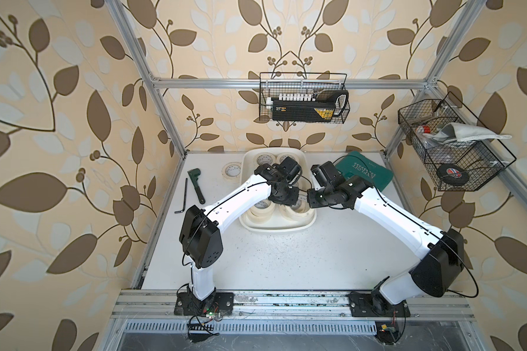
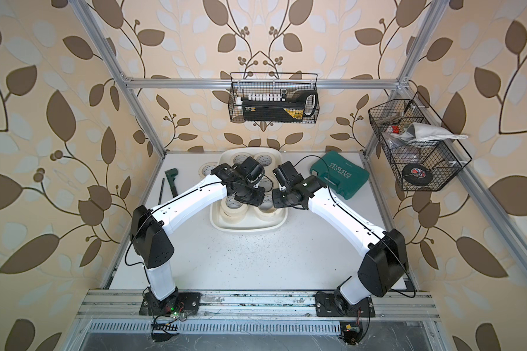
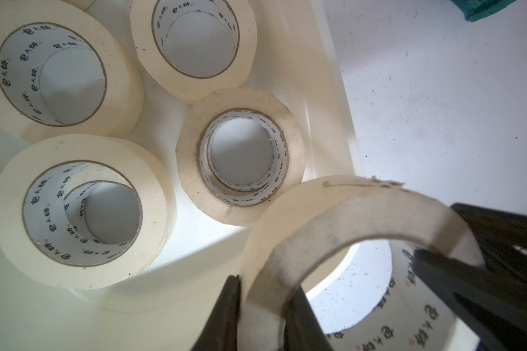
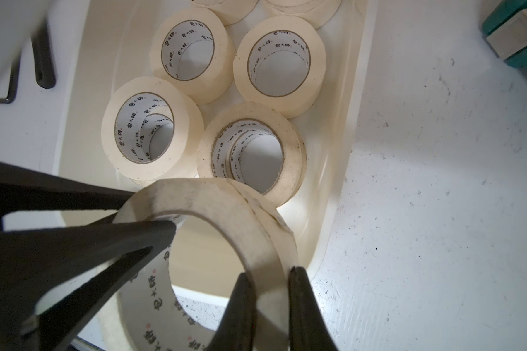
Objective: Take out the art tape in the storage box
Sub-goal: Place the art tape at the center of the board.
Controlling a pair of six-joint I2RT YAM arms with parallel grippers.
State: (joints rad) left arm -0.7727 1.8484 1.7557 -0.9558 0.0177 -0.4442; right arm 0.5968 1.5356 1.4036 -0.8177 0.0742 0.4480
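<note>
Left gripper (image 3: 265, 310) and right gripper (image 4: 270, 304) each pinch the wall of one cream masking-tape ring (image 3: 347, 215), its hole facing both wrist cameras. It is above the near-right corner of the shallow white plastic tub (image 4: 344, 121), which holds more rolls (image 3: 82, 212) lying flat.

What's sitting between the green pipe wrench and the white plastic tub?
One cream masking-tape roll lies flat on the white tabletop there, outside the white plastic tub; both top views show it.
</note>
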